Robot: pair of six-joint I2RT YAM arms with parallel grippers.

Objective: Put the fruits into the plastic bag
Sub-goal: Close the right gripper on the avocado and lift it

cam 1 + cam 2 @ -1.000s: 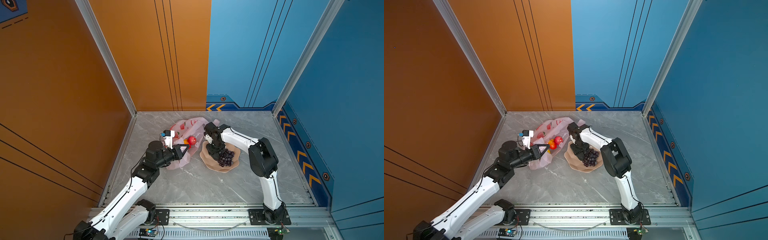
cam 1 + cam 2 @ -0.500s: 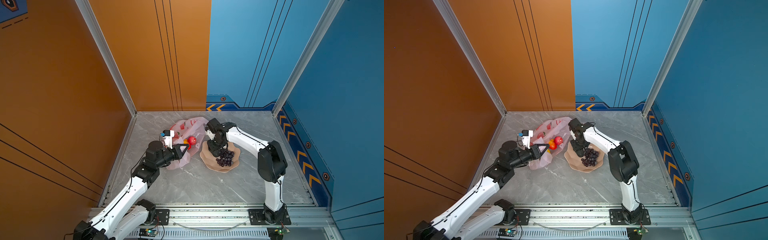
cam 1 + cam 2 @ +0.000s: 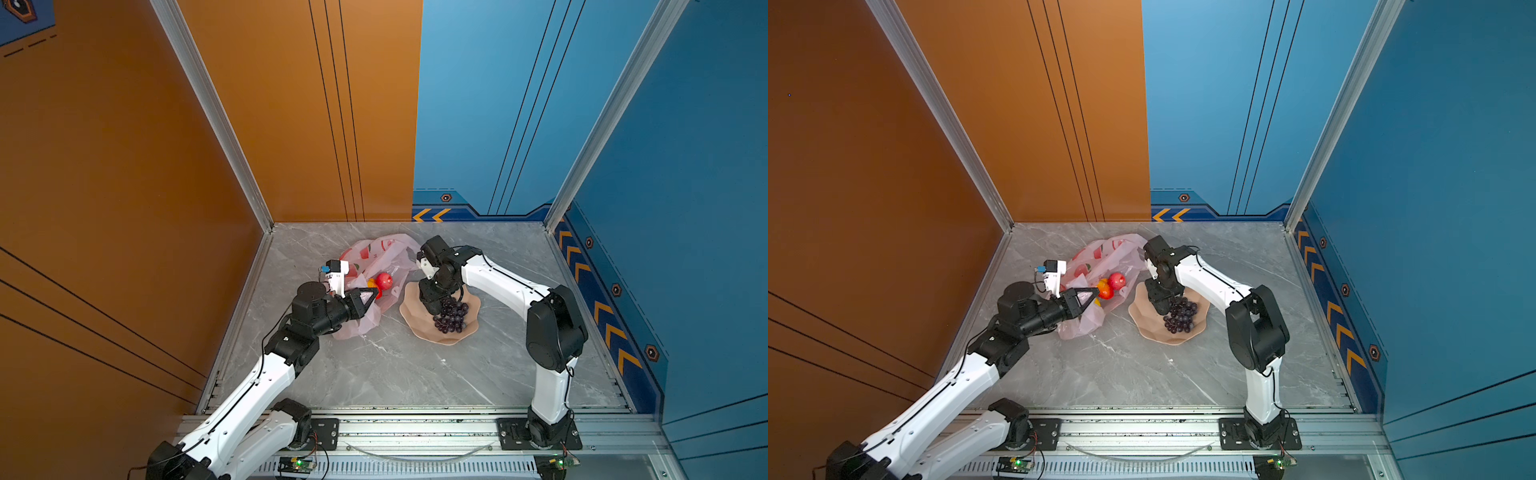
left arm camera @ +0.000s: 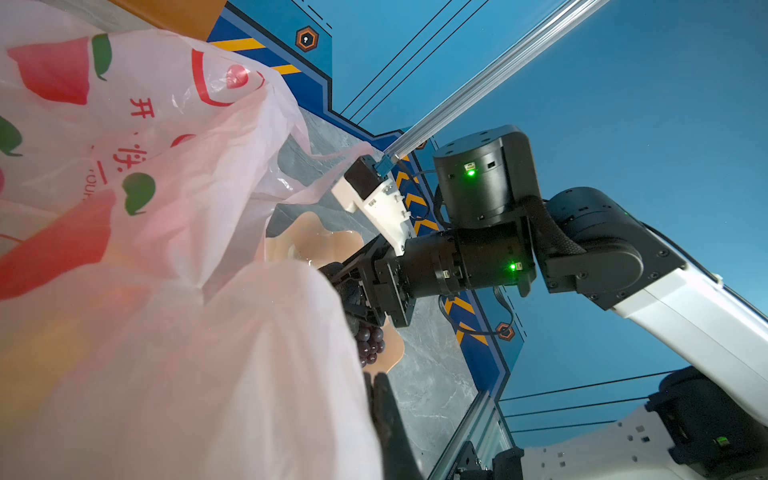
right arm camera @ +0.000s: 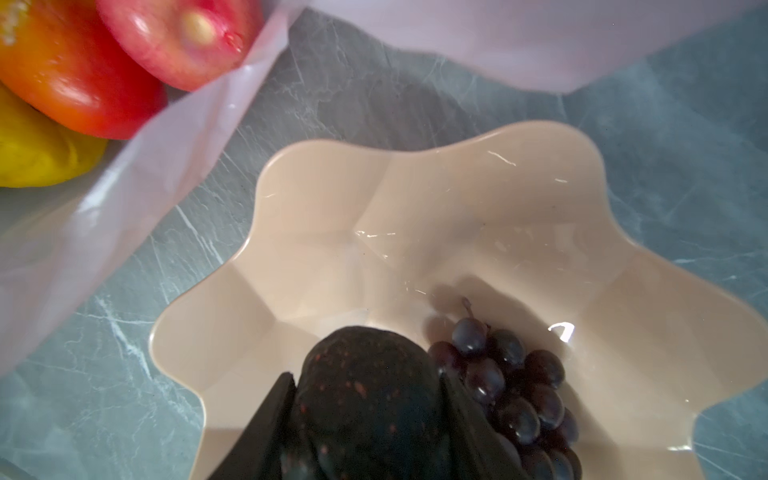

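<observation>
**Item in hand.** The dark avocado [image 5: 365,399] is held at the peach bowl [image 5: 415,208], beside the grape bunch [image 5: 511,386]. The right fingers [image 5: 274,419] are closed against both flanks of it. We cannot tell whether it has left the bowl floor.

**Handling.** We judge the avocado light, rigid and smooth-skinned. It is rounded and tapering, so it could squirt out of a pinch. The hold belongs across its broadest part, which is about where it appears to be. The grapes look knobbly and could snag and be dragged along.

**Receptacle.** The plastic bag [image 3: 388,253] lies on the counter [image 3: 374,365] just beside the bowl. A red apple [image 5: 178,37], an orange-red fruit [image 5: 70,83] and a yellow one [image 5: 33,162] lie at its mouth. The film is thin and limp, and we judge the mouth would collapse unsupported. The left fingers [image 3: 370,292] are fully closed, pinching the near bag edge and holding it up.

**Clearances.** The raised scalloped rim stands between the avocado and the bag mouth and must be cleared. The run to the mouth is short, and fruit already crowds the opening. Bare counter lies open toward the front rail, and the walls are well apart.
</observation>
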